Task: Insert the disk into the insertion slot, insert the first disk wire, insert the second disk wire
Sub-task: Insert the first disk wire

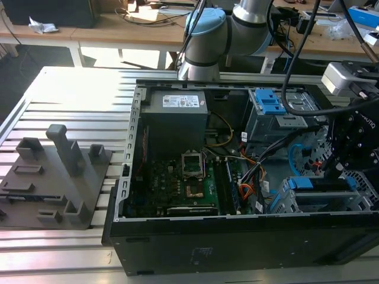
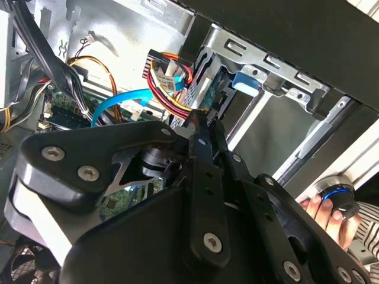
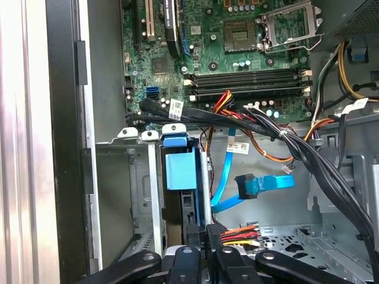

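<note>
First wrist view: the disk (image 3: 179,170) is seated in the insertion slot (image 3: 154,198), blue handle showing, straight ahead of the gripper (image 3: 200,232). What have the fingers got?

Pressed close together, and it looks like they're nipping the plug end of the first disk wire (image 3: 238,232), the black-orange-yellow bundle fanning out just beside the gripper.

And the second disk wire (image 3: 260,183)?

Unplugged at this end: a light-blue curve beyond the gripper, apart from the disk, its plug in open air between the gripper and the motherboard (image 3: 237,53).

Second wrist view agrees on the fingers?

Yes, the tips meet right at the bundle, with the slot's silver frame just past them. Well behind the gripper, a person's hand (image 2: 320,208) rests on a blue-ringed knob (image 2: 339,196).
</note>
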Robot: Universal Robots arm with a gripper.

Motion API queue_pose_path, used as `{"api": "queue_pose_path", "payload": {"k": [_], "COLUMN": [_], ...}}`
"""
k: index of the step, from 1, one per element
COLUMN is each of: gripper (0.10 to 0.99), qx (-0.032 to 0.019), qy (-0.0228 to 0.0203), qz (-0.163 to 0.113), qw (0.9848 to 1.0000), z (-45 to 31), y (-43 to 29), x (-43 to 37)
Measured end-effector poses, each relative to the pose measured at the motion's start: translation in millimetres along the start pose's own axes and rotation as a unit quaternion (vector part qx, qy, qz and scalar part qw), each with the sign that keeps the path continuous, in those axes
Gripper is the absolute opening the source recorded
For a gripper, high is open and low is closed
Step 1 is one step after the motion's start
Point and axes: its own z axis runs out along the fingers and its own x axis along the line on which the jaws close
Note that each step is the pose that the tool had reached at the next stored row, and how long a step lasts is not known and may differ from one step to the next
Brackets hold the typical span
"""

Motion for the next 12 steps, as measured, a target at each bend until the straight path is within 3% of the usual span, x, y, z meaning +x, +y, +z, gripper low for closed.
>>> {"api": "queue_pose_path", "payload": {"k": [3,12], "gripper": [0.165,0.165], "qx": [-0.0003,-0.0004], "qy": [0.0000,-0.0013], "qz": [0.000,-0.001], "qw": [1.0000,1.0000], "z": [-0.1,2.2], "y": [-5.3,-5.7], "x": [0.6,3.5]}}
